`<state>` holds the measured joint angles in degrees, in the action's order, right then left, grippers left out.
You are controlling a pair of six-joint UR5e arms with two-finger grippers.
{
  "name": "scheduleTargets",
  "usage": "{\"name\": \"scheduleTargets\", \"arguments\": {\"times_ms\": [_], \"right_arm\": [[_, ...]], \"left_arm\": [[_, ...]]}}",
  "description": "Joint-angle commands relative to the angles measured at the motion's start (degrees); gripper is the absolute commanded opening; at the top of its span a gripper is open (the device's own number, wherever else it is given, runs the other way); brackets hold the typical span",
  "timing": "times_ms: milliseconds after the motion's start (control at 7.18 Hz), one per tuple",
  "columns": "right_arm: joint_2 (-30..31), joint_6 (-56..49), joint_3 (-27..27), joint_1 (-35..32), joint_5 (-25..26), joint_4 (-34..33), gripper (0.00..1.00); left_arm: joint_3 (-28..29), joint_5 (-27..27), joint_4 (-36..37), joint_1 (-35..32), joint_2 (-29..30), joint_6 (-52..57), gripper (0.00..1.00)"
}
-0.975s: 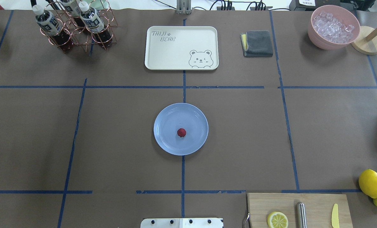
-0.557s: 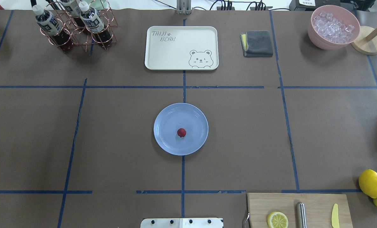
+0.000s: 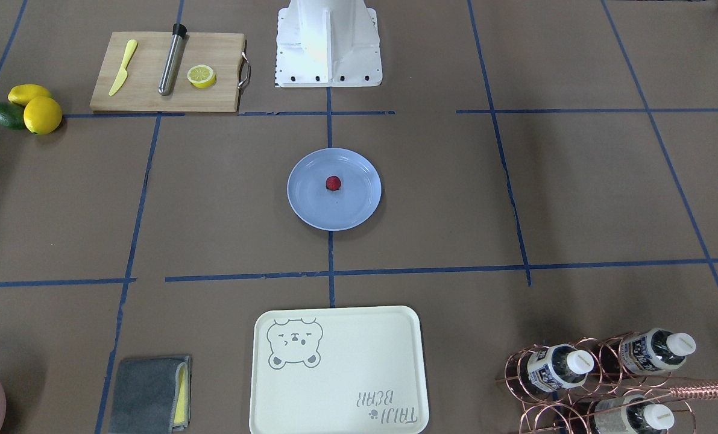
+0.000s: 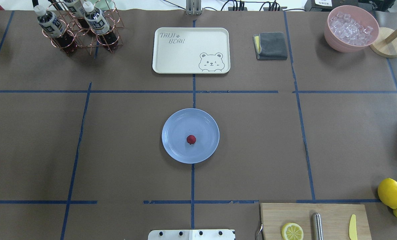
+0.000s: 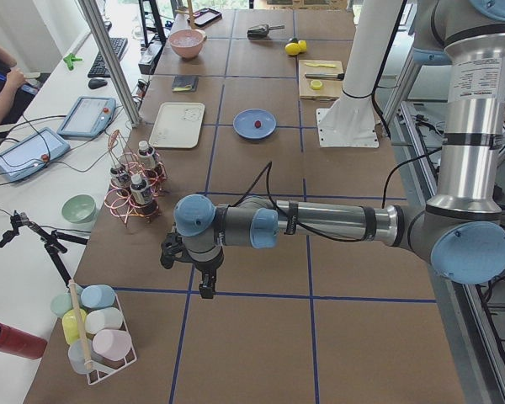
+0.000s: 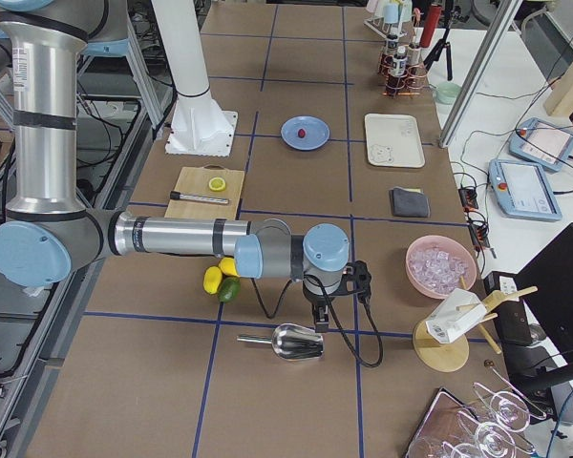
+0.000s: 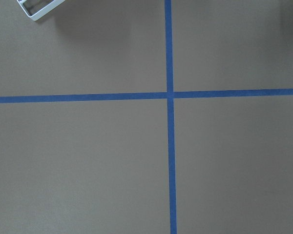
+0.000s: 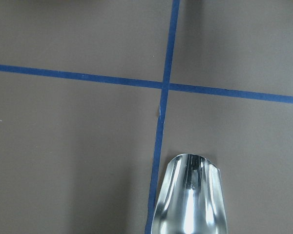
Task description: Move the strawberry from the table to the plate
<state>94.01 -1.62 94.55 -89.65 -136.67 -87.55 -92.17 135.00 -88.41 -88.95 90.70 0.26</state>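
Observation:
The small dark red strawberry (image 4: 191,139) (image 3: 333,183) lies on the pale blue plate (image 4: 175,126) (image 3: 310,205), a little toward the robot from its centre. The plate rests mid-table on the brown paper table (image 4: 118,133). Neither arm reaches into the overhead or front views. My left gripper (image 5: 204,286) hangs over the table's far left end, well away from the plate (image 5: 246,130). My right gripper (image 6: 320,322) hovers at the far right end above a metal scoop (image 6: 296,341). I cannot tell whether either gripper is open or shut.
A cream bear tray (image 4: 191,50), a bottle rack (image 4: 80,28), a grey cloth (image 4: 271,45) and a pink bowl of ice (image 4: 351,28) line the far edge. The cutting board (image 4: 315,221) and lemons (image 4: 390,192) sit near right. A person's arm (image 5: 0,84) shows beside the table.

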Motion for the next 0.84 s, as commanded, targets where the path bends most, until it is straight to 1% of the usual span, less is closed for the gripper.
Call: {"name": "scheduleTargets", "arguments": {"times_ms": [0, 418, 696], "right_arm": [[-0.23, 1.62, -0.07, 0.0, 0.09, 0.01, 1.0], [-0.23, 1.71, 0.02, 0.0, 0.09, 0.01, 1.0], [-0.23, 4.16, 0.45, 0.0, 0.0, 0.1, 1.0]], "left_arm": [[-0.03, 0.0, 0.0, 0.0, 0.0, 0.0, 1.0], [0.06, 0.0, 0.0, 0.0, 0.0, 0.09, 1.0], [-0.03, 0.0, 0.0, -0.09, 0.0, 0.09, 1.0]]}}
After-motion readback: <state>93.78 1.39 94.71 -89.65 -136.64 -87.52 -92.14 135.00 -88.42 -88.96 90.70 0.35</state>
